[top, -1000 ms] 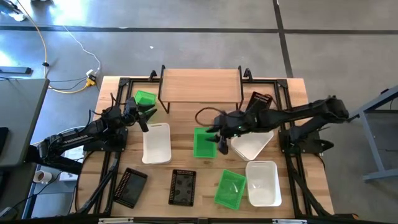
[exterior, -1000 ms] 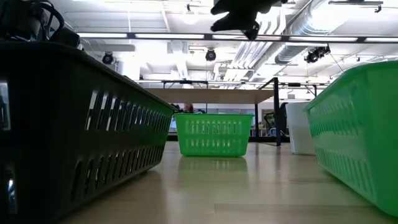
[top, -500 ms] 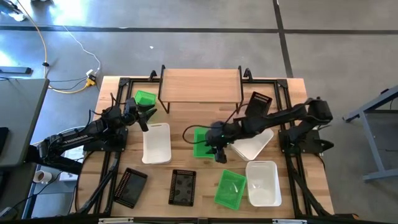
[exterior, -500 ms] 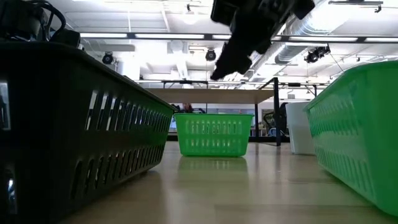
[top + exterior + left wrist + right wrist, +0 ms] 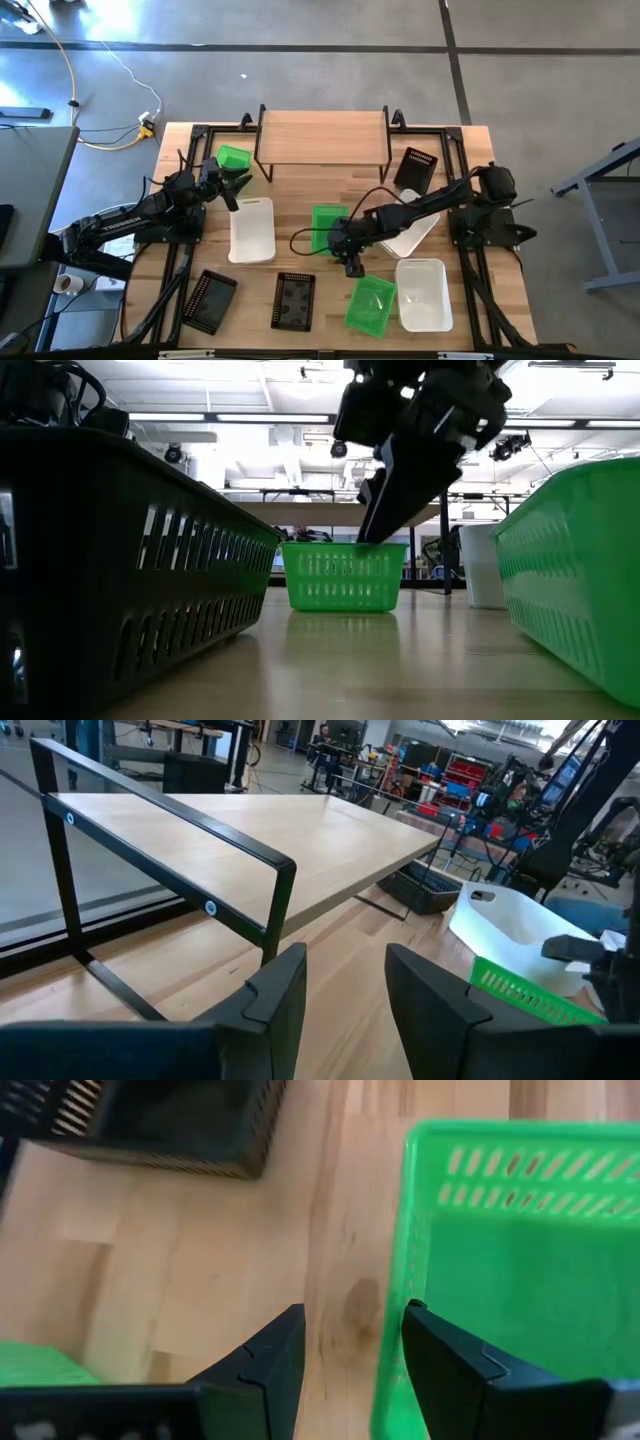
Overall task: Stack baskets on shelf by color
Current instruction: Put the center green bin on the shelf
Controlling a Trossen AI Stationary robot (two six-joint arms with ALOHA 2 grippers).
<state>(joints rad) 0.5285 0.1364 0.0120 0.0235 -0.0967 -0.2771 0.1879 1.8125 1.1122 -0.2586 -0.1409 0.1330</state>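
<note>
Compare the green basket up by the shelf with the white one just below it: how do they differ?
The green basket is bright green with slotted sides and sits askew; the white basket is smooth-walled, looks larger from above and lies nearly square to the table edge. Both are open-topped, empty rectangular tubs near the left gripper.

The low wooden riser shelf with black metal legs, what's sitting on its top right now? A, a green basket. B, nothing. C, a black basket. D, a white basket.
B: in the high view the shelf's light plank top is bare, and the baskets all sit on the tabletop.
</note>
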